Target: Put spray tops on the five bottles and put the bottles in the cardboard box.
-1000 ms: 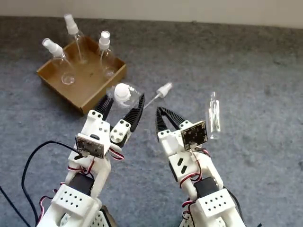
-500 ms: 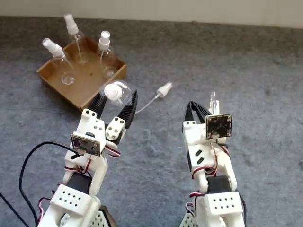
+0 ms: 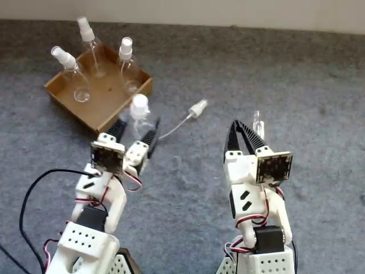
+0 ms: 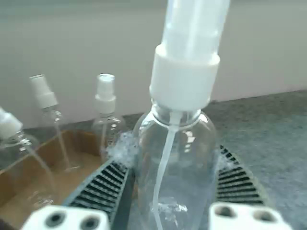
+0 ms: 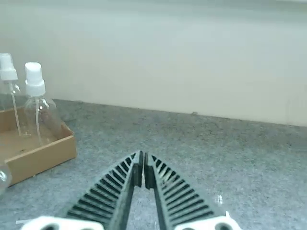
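Note:
My left gripper (image 3: 137, 128) is shut on a clear bottle (image 3: 138, 113) with a white spray top, held upright just in front of the cardboard box (image 3: 68, 100). In the left wrist view the held bottle (image 4: 172, 163) stands between the ribbed fingers (image 4: 105, 187). Three capped bottles (image 3: 126, 63) stand in the box. A loose spray top (image 3: 198, 108) with its tube lies on the carpet between the arms. My right gripper (image 3: 244, 128) is shut on nothing, over a capless bottle (image 3: 257, 120) that lies mostly hidden behind it. Its fingertips (image 5: 136, 168) nearly touch.
Grey carpet (image 3: 308, 85) covers the whole surface, with a pale wall along the far edge. The box (image 5: 43, 154) and two of its bottles (image 5: 36, 103) appear in the right wrist view, well apart from that gripper.
The left gripper has tipped its bottle upright and drawn it slightly back and left. The right arm has swung right, away from the loose spray top, to the lying bottle.

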